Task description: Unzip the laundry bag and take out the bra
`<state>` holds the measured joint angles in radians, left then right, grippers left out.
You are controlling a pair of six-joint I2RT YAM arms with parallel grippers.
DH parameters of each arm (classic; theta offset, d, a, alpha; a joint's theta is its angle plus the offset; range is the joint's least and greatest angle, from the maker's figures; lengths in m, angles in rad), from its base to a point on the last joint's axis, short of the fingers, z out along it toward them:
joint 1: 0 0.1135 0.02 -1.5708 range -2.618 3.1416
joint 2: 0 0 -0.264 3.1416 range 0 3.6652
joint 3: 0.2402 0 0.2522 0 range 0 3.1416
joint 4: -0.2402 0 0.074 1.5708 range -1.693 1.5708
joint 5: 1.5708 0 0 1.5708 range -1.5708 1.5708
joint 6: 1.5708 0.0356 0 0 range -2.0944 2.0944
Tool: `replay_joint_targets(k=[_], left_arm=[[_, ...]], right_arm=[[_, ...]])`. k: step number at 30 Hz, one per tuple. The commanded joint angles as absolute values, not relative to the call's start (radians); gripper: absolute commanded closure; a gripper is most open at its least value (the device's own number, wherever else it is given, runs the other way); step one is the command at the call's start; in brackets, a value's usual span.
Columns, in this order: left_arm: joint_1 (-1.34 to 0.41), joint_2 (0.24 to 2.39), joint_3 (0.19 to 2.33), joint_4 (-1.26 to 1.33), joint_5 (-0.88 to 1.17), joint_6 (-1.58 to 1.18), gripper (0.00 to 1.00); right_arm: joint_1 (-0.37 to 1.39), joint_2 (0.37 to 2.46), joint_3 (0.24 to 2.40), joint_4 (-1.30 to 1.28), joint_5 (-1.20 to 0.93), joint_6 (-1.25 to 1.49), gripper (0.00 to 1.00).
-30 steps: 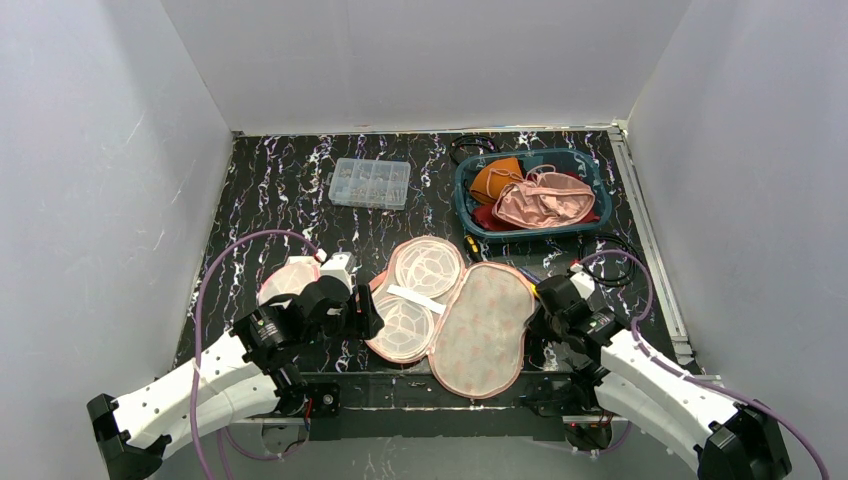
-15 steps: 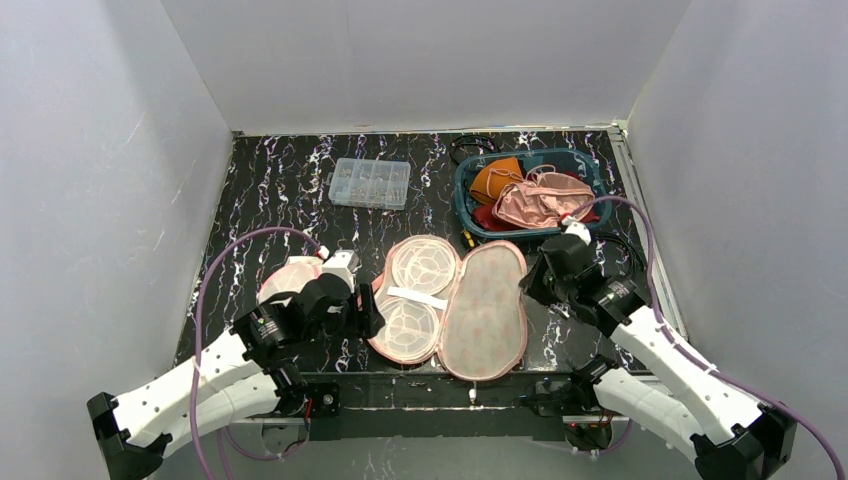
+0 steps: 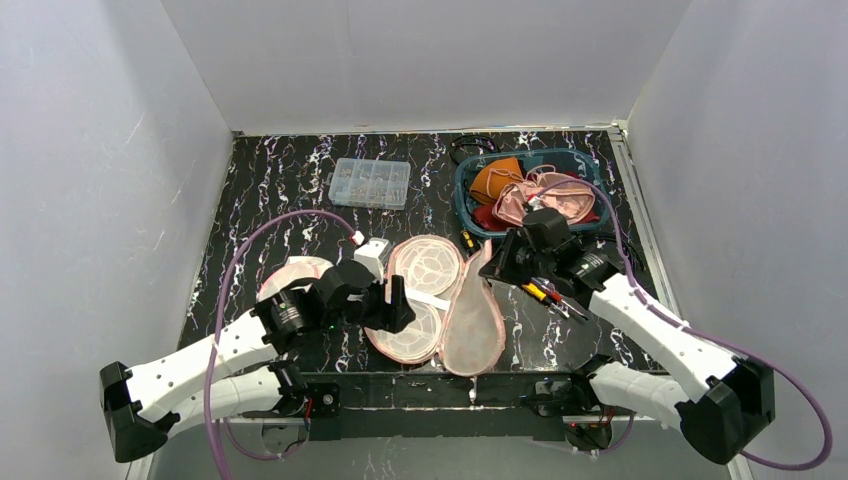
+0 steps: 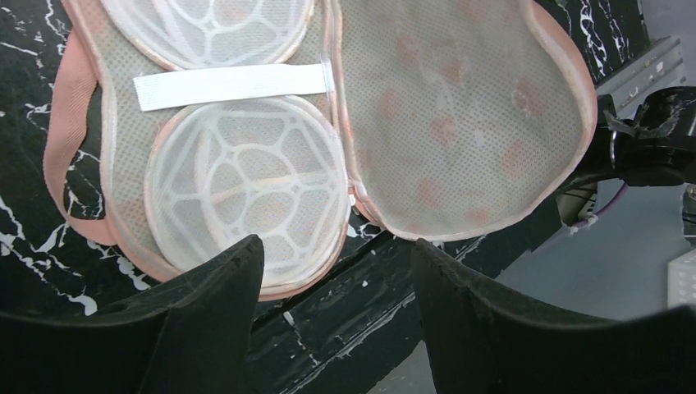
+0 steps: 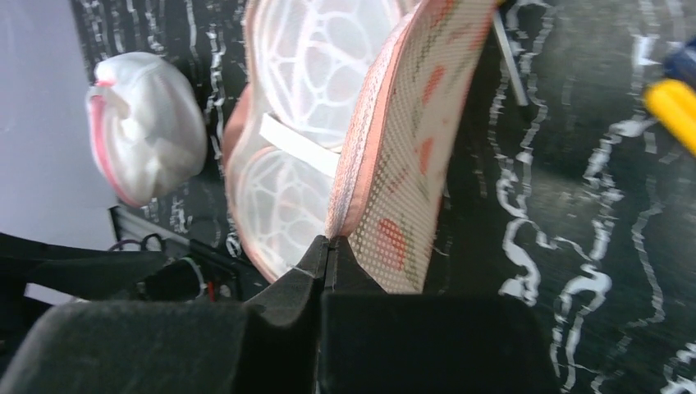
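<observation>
The pink mesh laundry bag (image 3: pixel 420 290) lies unzipped near the table's front edge, with two white dome frames and a white strap inside (image 4: pixel 238 164). My right gripper (image 3: pixel 497 268) is shut on the pink rim of the bag's flap (image 5: pixel 406 156) and holds it raised on edge beside the base. My left gripper (image 3: pixel 400 305) is open and empty, just above the near dome (image 4: pixel 336 254). A white, pink-trimmed bra (image 3: pixel 300 270) lies on the table left of the bag, outside it; it also shows in the right wrist view (image 5: pixel 148 123).
A teal basket (image 3: pixel 461 195) with orange and pink garments (image 3: pixel 545 200) stands at the back right. A clear parts box (image 3: pixel 370 182) sits at the back centre. A yellow-handled tool (image 5: pixel 673 103) and black cables lie right of the bag.
My right gripper has moved up and to the left with the flap's rim, lifting the flap from flat to on edge. My left gripper has moved right, over the bag.
</observation>
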<state>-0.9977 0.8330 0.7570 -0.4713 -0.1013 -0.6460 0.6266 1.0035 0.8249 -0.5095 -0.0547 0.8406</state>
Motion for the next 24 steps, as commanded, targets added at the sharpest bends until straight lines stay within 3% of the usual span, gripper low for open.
replay_joint_targets(k=[1, 24], left_arm=[[-1.01, 0.845, 0.787, -0.411, -0.081, -0.635, 0.36], [-1.011, 0.839, 0.767, -0.327, -0.128, -0.717, 0.29]], right_arm=[[0.666, 1.073, 0.907, -0.351, -0.146, 0.905, 0.99], [0.907, 1.37, 0.948, -0.014, 0.189, 1.22, 0.99]])
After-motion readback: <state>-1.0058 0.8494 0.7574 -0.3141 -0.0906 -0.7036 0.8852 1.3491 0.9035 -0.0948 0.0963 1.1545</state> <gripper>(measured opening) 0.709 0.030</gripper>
